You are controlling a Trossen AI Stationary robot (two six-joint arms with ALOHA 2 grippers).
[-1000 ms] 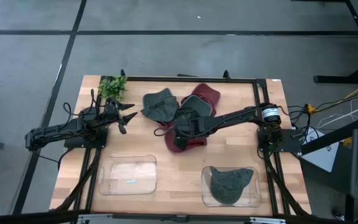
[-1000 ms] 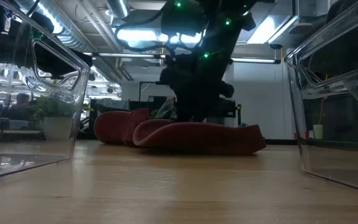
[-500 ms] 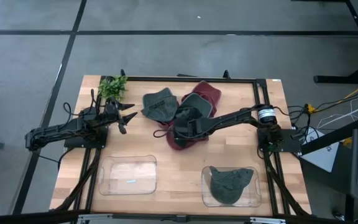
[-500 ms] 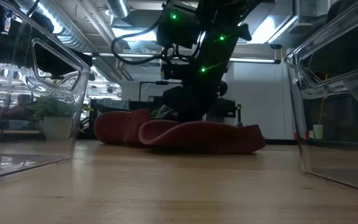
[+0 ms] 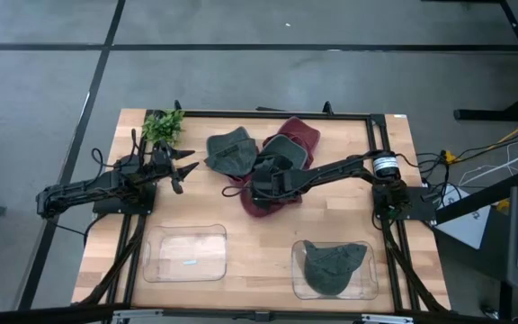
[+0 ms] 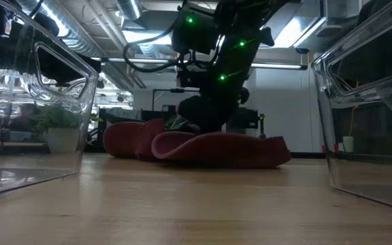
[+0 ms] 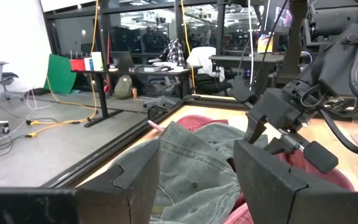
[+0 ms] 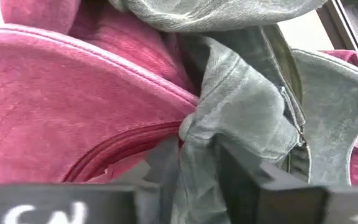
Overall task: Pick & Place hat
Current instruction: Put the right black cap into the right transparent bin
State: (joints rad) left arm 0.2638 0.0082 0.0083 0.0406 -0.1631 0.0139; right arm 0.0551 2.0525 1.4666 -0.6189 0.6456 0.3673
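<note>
Several hats lie heaped at the table's far middle: a grey-green hat, a second grey-green hat and dark red hats, the second grey-green one resting on the red ones. My right gripper reaches in from the right, slanting down into the heap, closing on that second grey-green hat. My left gripper waits open at the table's left, pointing level at the heap. Another grey-green hat lies inside the right clear bin. My right gripper is closing on a bunched fold of the grey-green hat's cloth between its two fingers, right beside the red hat's brim. The fingers slant down from the table's right side. The hat still lies on the red hats, its cloth slack.
An empty clear bin stands at the near left and the other bin at the near right. A small green plant stands at the far left corner. A black frame runs along the table's far edge.
My right gripper has rolled at the wrist and shifted slightly toward the table's far side. The near red hat's brim has been nudged a little. My left arm has kept still.
</note>
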